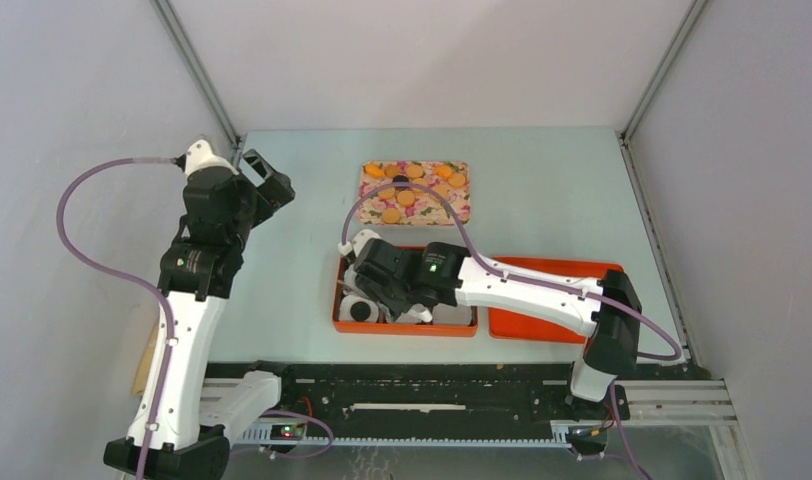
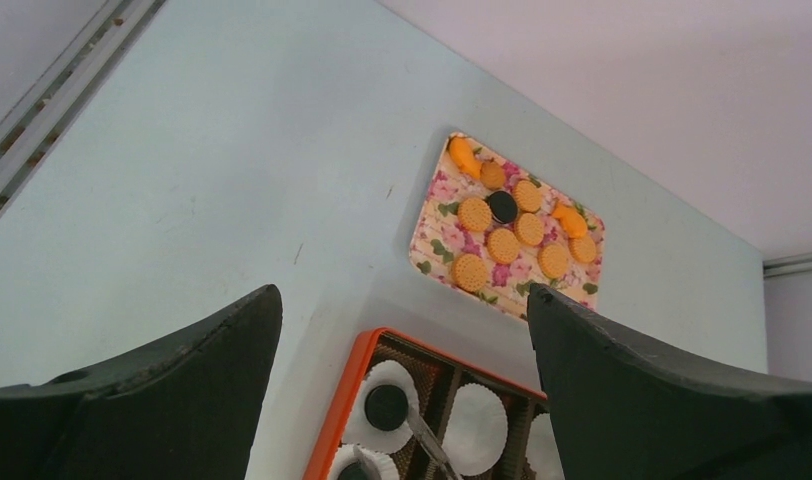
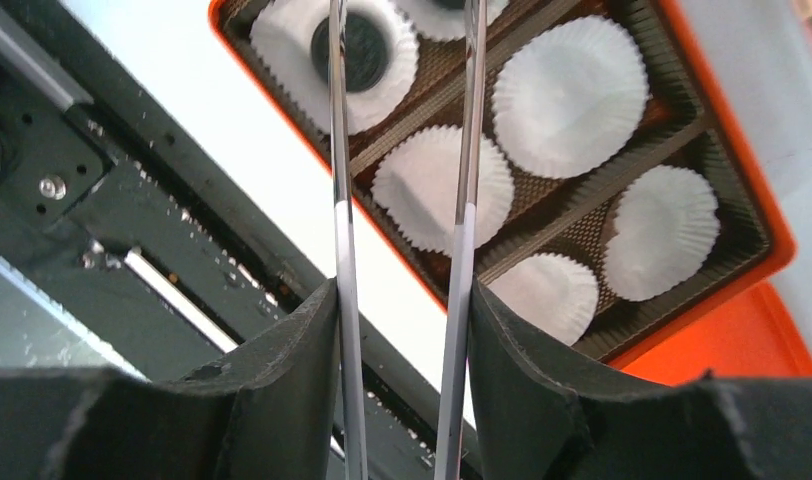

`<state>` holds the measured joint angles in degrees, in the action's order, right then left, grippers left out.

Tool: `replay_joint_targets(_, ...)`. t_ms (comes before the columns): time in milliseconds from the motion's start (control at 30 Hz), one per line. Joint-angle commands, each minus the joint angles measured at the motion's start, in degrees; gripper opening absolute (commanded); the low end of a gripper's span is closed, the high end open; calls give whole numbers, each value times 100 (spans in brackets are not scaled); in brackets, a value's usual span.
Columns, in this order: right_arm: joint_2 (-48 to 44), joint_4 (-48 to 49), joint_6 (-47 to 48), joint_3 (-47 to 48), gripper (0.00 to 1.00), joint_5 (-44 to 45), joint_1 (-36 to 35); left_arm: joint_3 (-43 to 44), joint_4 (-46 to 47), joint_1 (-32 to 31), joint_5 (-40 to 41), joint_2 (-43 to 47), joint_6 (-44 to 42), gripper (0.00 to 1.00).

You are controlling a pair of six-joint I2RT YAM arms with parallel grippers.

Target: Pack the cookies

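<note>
The right gripper [image 3: 404, 300] was low over the orange box [image 2: 342, 400], in the near left part of it. Its two fingers were closed on a pair of thin metal tweezers [image 3: 338, 150], one arm of the tool against each finger. The two arms stood a little apart. Their tips were outside the wrist view, so I could not tell if they held something.

The left gripper [image 2: 402, 295] was raised above the left side of the table [image 1: 542, 200], wide open and with nothing between the fingers.

Most of the cookies [image 2: 503, 245] lay on a flowered tray [image 2: 434, 235] at the far side of the table, just behind the box. They were orange-tan, with one black cookie [image 2: 501, 207] among them. Another black cookie [image 3: 352, 50] sat in a white paper liner in a corner compartment of the box. Of the other paper liners [image 3: 570, 95] that showed in the right wrist view, one also held a black cookie and the rest had no cookie in them.

A flat orange lid [image 1: 527, 328] lay just to the right of the box, partly under the right arm
</note>
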<state>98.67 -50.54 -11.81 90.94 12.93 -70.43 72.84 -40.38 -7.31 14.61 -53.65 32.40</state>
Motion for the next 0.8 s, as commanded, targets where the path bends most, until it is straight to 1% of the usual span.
replay_joint_targets(0, -416, 118, 68, 449, 53, 570, 427, -182, 365, 24, -272, 71, -48, 97)
replay_joint_targets(167, -462, 314, 124, 512, 52, 627, 1255, -244, 428, 27, -373, -137, -2, 96)
replay_joint_targets(333, -47, 532, 194, 576, 51, 529, 2010, -244, 490, 27, -439, -306, 20, 96)
replay_joint_targets(500, 444, 726, 223, 554, 50, 501, 2574, -244, 533, 28, -434, -387, 14, 96)
replay_joint_targets(767, 783, 951, 190, 338, 50, 454, 3168, -236, 551, 28, -452, -444, 3, 96)
